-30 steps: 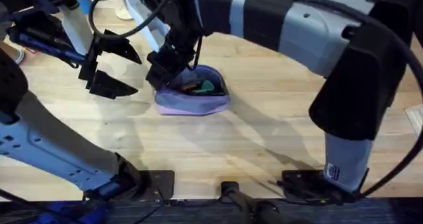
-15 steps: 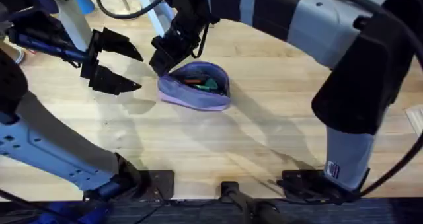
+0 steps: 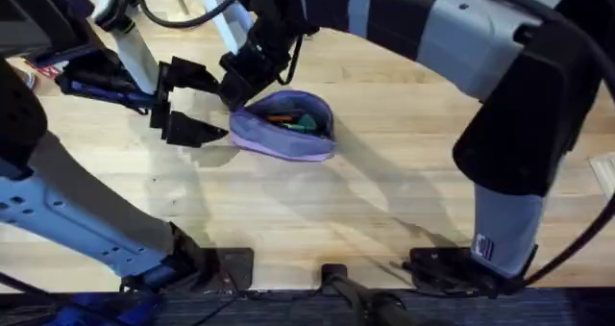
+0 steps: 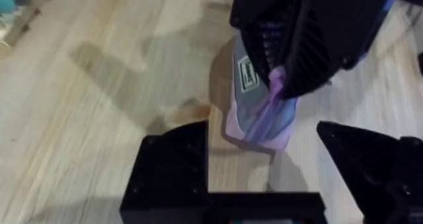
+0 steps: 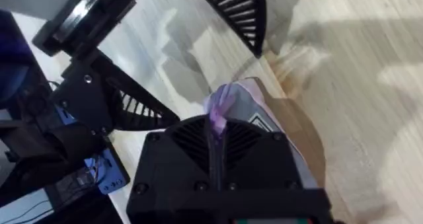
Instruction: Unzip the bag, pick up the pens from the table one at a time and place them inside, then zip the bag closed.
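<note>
You have the table (image 3: 384, 201), pale planked wood, spread under both arms. The right arm (image 3: 461, 37) reaches across from the lower right, large and dark under the overhead camera, and ends over the bag's left end. The left arm (image 3: 58, 220) comes in from the lower left with its tool level beside the bag.

The bag (image 3: 283, 126) lies near the middle of the table, oblong and lavender, its top gaping so that orange and green items show inside.

Your right gripper (image 3: 242, 81) is pinched closed on the bag's left end; in the right wrist view a fold of purple fabric (image 5: 218, 108) sticks up between the black fingers, and the left wrist view shows the same pinch (image 4: 277, 85) from the other side.

Your left gripper (image 3: 197, 103) stands wide apart, holding nothing, just left of the bag's end, with its fingertips straddling that end in the left wrist view.
</note>
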`<state>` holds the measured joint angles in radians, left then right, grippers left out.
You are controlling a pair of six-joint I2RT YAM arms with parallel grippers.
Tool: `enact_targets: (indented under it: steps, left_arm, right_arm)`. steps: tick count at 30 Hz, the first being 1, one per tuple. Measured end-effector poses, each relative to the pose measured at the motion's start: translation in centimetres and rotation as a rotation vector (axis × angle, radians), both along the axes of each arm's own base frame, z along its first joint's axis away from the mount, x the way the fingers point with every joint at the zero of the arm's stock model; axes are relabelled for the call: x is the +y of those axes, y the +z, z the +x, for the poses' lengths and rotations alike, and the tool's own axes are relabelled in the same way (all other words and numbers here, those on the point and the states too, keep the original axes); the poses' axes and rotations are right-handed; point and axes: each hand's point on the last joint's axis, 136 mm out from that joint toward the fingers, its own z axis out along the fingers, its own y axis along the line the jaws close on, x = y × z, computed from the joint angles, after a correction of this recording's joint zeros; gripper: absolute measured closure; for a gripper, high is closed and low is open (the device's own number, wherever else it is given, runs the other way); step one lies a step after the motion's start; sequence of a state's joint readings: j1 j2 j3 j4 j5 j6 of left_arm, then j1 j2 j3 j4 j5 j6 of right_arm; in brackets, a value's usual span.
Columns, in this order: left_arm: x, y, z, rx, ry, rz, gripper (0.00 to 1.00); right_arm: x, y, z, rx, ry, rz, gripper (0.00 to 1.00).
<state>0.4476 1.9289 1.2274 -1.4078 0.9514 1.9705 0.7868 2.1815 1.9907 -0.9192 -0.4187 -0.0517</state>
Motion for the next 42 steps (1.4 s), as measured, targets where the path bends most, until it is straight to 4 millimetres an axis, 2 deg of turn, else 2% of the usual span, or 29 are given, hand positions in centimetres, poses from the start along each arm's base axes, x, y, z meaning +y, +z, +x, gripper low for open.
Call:
enact_targets:
  steps: [4,12,14,18,19,23,35,42]
  left_arm:
    - [-0.7,0.0,0.5,-0.017,0.000,-0.011,0.007]
    - [-2.3,-1.8,1.2,0.032,-0.002,0.032,0.029]
    - [-2.5,-2.0,1.0,0.061,-0.004,0.041,0.181]
    - [-2.7,-2.1,0.5,0.109,0.004,0.038,0.672]
    - [-2.8,-2.1,0.4,0.112,0.005,0.037,0.764]
    - [-2.9,-2.0,0.4,0.122,0.010,0.028,0.939]
    - [-3.7,-1.5,0.8,0.110,0.011,-0.009,0.959]
    - [-4.1,-1.1,1.0,0.097,0.014,-0.034,0.956]
  right_arm:
    - [0.0,0.0,0.0,0.000,0.000,0.000,0.969]
    - [0.0,0.0,0.0,-0.001,0.000,0.001,0.969]
    - [0.0,0.0,0.0,0.000,0.000,0.001,0.969]
    - [0.1,0.0,0.2,-0.011,-0.003,0.001,0.969]
    - [0.1,0.0,0.3,-0.012,-0.003,0.002,0.969]
    - [-0.2,0.1,0.6,-0.011,-0.012,0.002,0.969]
    - [-2.8,0.2,1.6,0.069,-0.063,-0.010,0.968]
    - [-4.1,0.6,2.3,0.031,-0.086,-0.057,0.968]
